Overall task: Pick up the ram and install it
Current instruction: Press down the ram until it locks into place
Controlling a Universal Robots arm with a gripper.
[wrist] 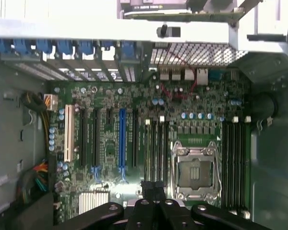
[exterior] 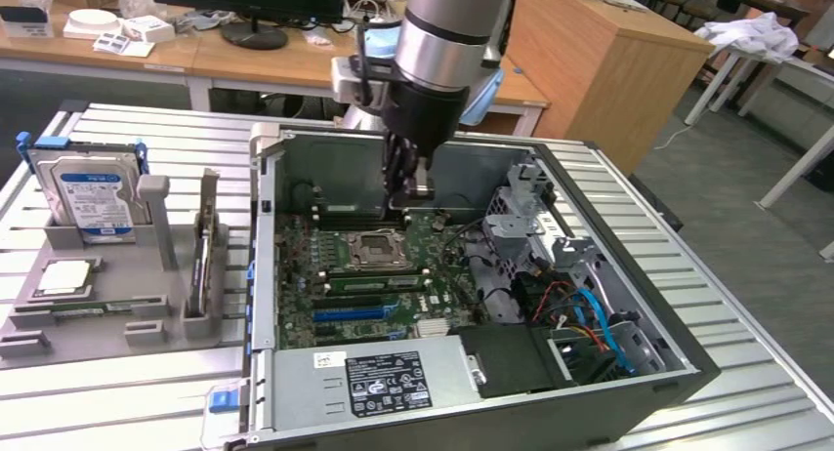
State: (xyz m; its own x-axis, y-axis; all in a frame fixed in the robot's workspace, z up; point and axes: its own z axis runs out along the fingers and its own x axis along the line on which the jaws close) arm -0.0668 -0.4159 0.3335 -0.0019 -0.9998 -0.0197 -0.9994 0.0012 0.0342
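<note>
Hanging around the top of the open computer case (exterior: 266,275), the gripper (exterior: 417,185) sits high over the motherboard (exterior: 391,285), above the near side of the processor socket (exterior: 378,246), near the black memory slots (exterior: 358,217). Fingers pressed together; whether they pinch anything cannot be told. A thin green ram stick (exterior: 92,303) lies flat in the grey holder (exterior: 154,217) on the desk (exterior: 117,392), at the exterior view's left, beside an upright hard drive (exterior: 89,199).

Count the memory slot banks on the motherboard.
2. One bank lies between the CPU socket and the blue slot; the other sits on the socket's far side, by the case wall. The pincer covers part of the board, so more may be hidden.
</note>
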